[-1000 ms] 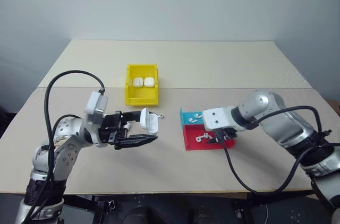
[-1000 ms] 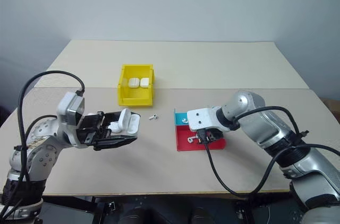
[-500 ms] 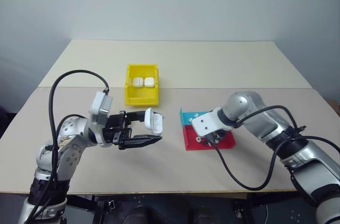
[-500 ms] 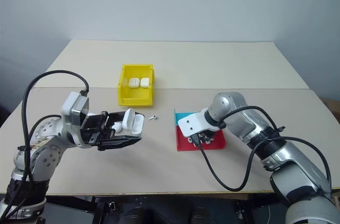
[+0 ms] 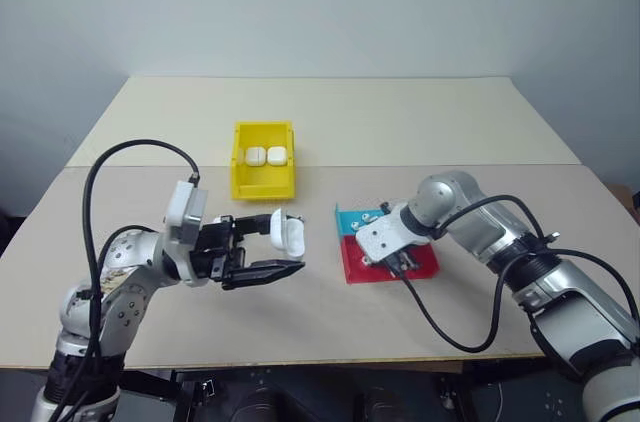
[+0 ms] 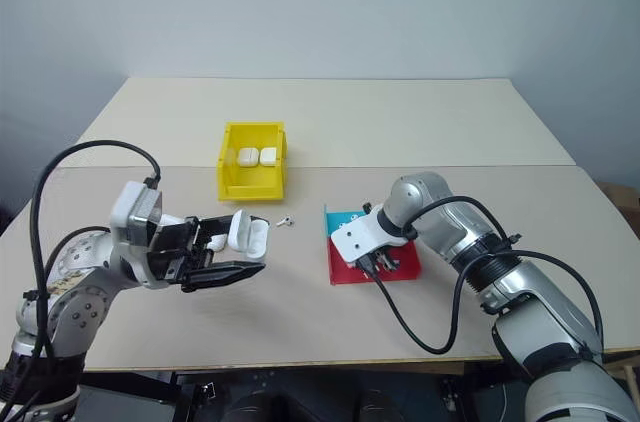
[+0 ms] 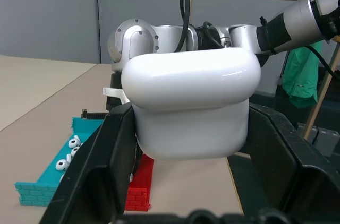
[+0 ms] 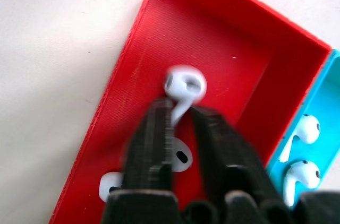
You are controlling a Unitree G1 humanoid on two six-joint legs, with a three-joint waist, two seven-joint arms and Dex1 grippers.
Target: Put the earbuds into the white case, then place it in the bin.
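Observation:
My left gripper (image 5: 283, 242) hangs above the table's left half, shut on the white case (image 5: 286, 231), whose lid stands open. In the left wrist view the case (image 7: 191, 107) sits between both black fingers (image 7: 106, 165). My right gripper (image 5: 400, 260) points down into the red tray (image 5: 362, 268). In the right wrist view it is shut on the stem of one earbud (image 8: 184, 83), with two more earbuds (image 8: 180, 158) lying under the fingers. Further earbuds (image 8: 303, 128) lie in the blue tray (image 8: 324, 102). The yellow bin (image 5: 265, 185) stands behind the case.
Two closed white cases (image 5: 267, 155) lie in the bin. One loose earbud (image 6: 285, 222) rests on the table between the bin and the trays. The blue tray (image 5: 350, 224) adjoins the red one. A black cable loops from each wrist.
My right gripper has sunk into the red tray, rolled, and shut on an earbud's stem. My left gripper still holds the open case in place.

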